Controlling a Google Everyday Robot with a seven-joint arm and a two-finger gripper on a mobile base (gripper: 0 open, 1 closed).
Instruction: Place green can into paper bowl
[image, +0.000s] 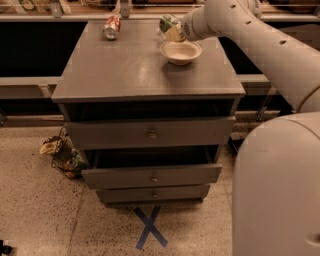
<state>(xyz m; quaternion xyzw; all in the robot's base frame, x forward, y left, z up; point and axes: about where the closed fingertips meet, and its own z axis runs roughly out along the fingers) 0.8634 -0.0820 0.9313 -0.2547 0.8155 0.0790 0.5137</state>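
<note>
Gripper (174, 33), jaws clamped on green can (167, 22), above paper bowl (181, 52) rim

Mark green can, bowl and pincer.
green can (169, 23), camera view, its green side.
bowl (181, 60), camera view, its front wall.
pincer (176, 34), camera view, its tip at the can, over the bowl's back-left rim.

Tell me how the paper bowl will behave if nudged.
The bowl is probably light, so it may slide on the smooth table. Its wide, shallow shape should resist tipping. The thin rim likely flexes. The tool holds the can by its far left rim.
</note>
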